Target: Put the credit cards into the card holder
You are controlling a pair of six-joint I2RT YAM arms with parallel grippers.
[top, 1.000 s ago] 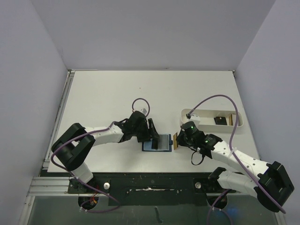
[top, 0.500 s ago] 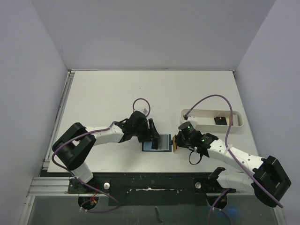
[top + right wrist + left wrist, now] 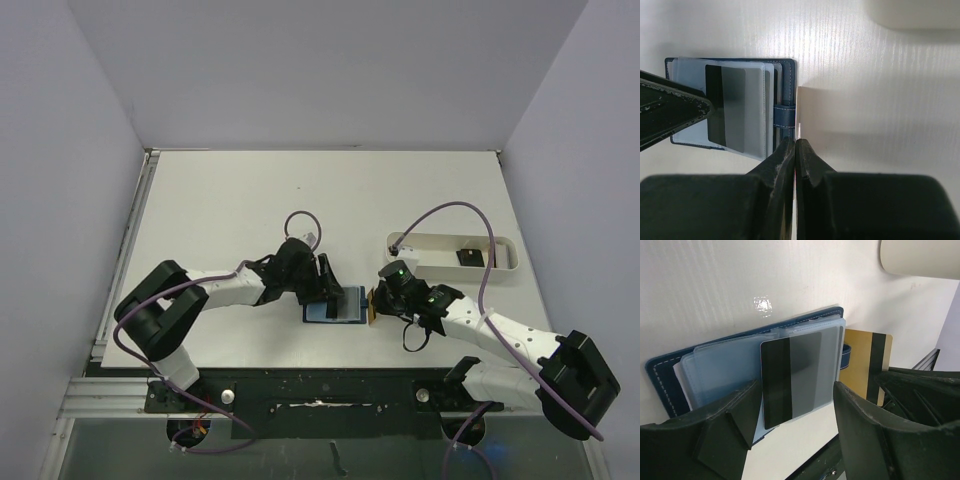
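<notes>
Left gripper (image 3: 329, 287) spread wide w/ fingers over the open card holder (image 3: 335, 309) mid-table, grey card (image 3: 790, 382) lying in its clear sleeve, and right gripper (image 3: 796, 150) pinched tight on a tan card (image 3: 862, 360) just beside the holder's strap edge, dark card (image 3: 468, 257) in white tray (image 3: 450, 239) behind.

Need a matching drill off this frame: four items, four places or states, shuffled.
Items:
1. tan card
2. grey card
3. white tray
4. left gripper

Places or states:
A. open, over the card holder
B. holds one dark card
C. pinched in the shut right gripper, beside the card holder
D. inside the open card holder

Pairs: 1-C, 2-D, 3-B, 4-A
</notes>
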